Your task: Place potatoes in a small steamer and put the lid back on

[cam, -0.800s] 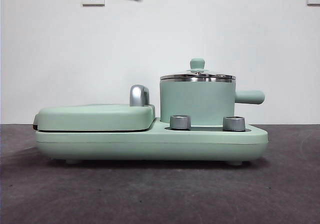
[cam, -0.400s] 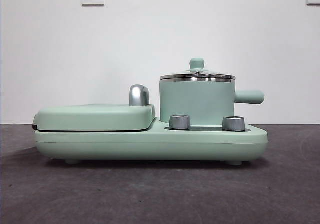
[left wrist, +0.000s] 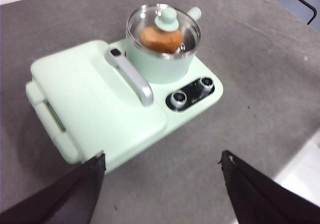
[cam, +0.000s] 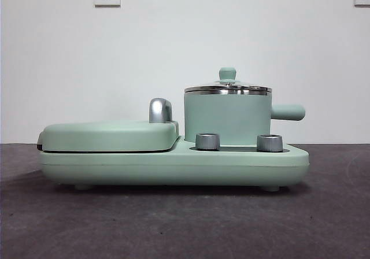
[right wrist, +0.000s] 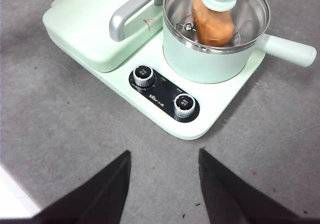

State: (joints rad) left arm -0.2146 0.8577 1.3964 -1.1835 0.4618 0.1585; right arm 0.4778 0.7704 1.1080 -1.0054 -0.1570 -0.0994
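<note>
Potatoes sat inside the small steamer with the lid on, so basically done; left gripper and right gripper both hung partly open, holding nothing.

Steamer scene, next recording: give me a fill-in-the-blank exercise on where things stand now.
1. The potato lies inside the ____.
2. The lid sits on the steamer, with its knob pointing ____.
3. The two dials are on the base, in front of the ____.
4. The left gripper and right gripper are both ____ and hold nothing.

Missing words: steamer; up; steamer; open
</note>
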